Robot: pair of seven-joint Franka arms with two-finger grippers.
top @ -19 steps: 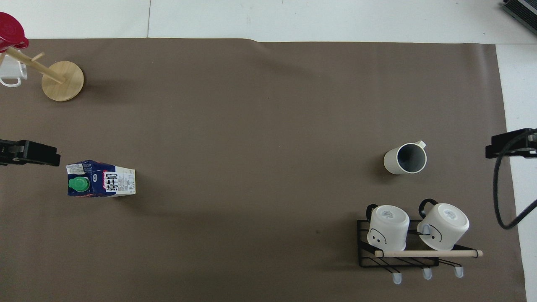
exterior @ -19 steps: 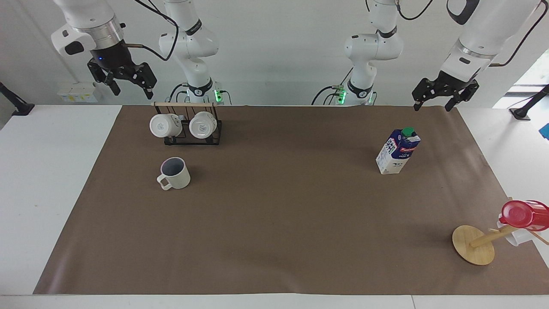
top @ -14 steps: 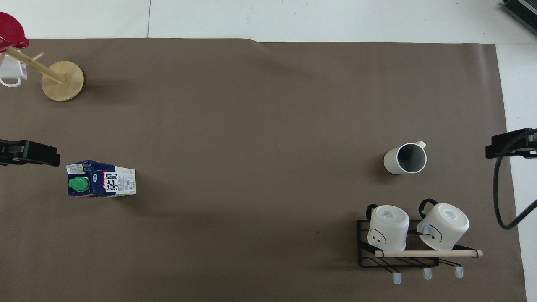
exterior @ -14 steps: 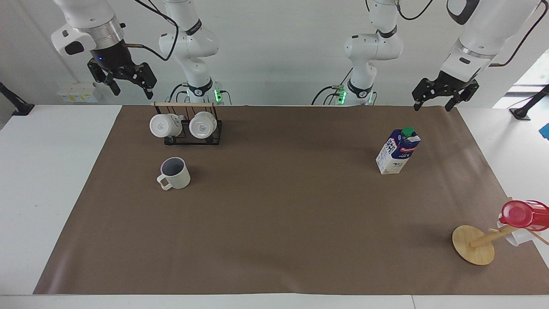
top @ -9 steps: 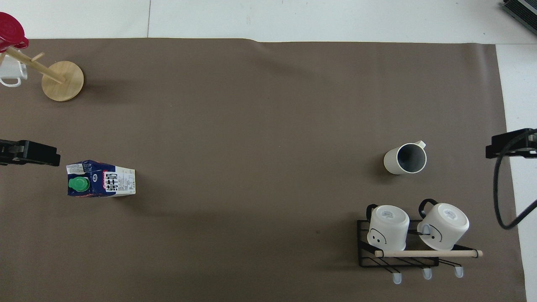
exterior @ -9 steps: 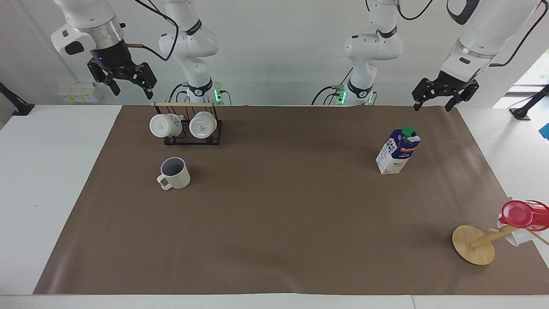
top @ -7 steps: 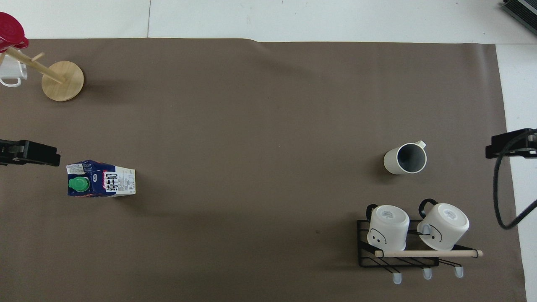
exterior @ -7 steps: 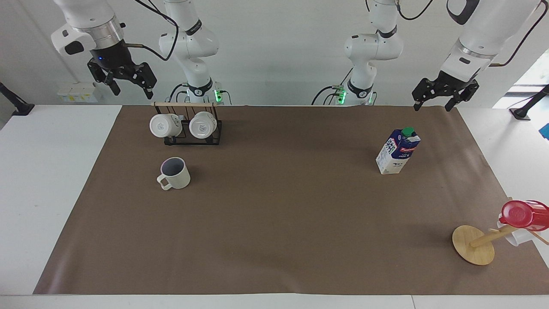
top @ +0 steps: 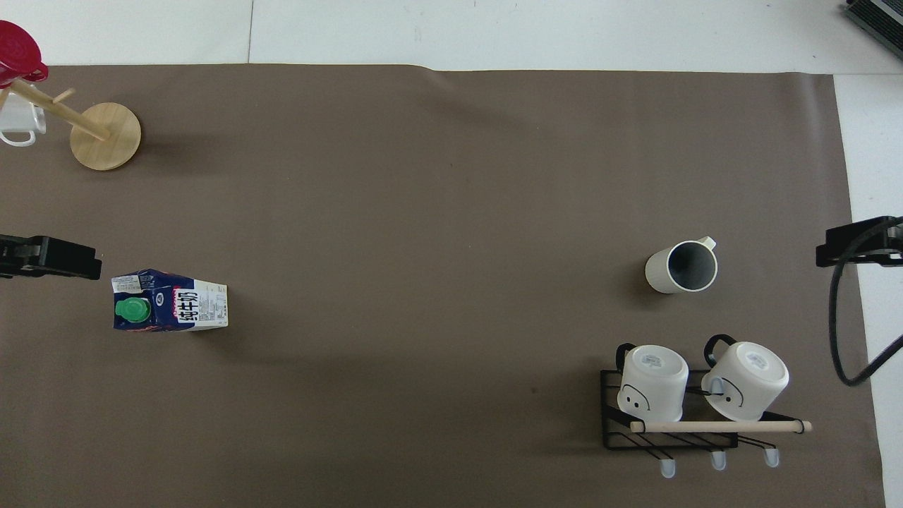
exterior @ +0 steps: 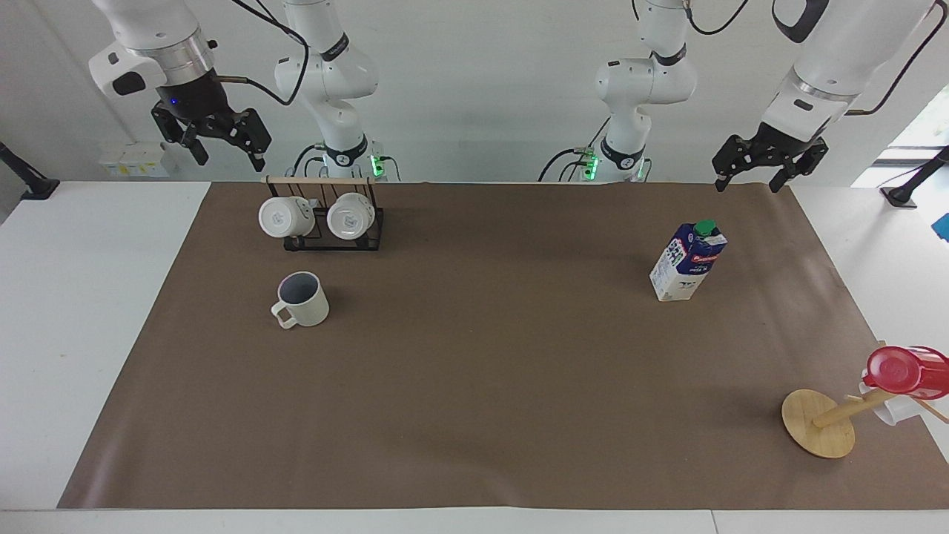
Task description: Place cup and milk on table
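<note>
Black wire rack [exterior: 334, 230] with two white mugs [exterior: 315, 216] hung on it sits nearest the robots, below and just inward of the right gripper [exterior: 222, 148]; we read that gripper as raised, jaws apart, empty, over the table edge at the right arm's end; the left gripper [exterior: 749, 170] hangs likewise over its own end, jaws apart, nothing in them; both arms wait.

Next out from the rack, the cup [exterior: 300, 299] stands upright on the brown paper of the table [exterior: 482, 415], mouth up, handle turned away from the robots; well below the right gripper and clear of it, so we judge it still untouched on that arm's side.

At about the same depth toward the left arm's end, the milk [exterior: 688, 261] stands upright, green cap on top; it is below the left gripper and a little toward the table's middle, untouched; upright placement keeps it stable, we think.

Farthest out, past the milk at the left arm's end, a wooden cup tree [exterior: 819, 423] carries a red cup [exterior: 901, 369]; not part of the task.

We judge neither thing has been moved yet; task looks not yet done.
</note>
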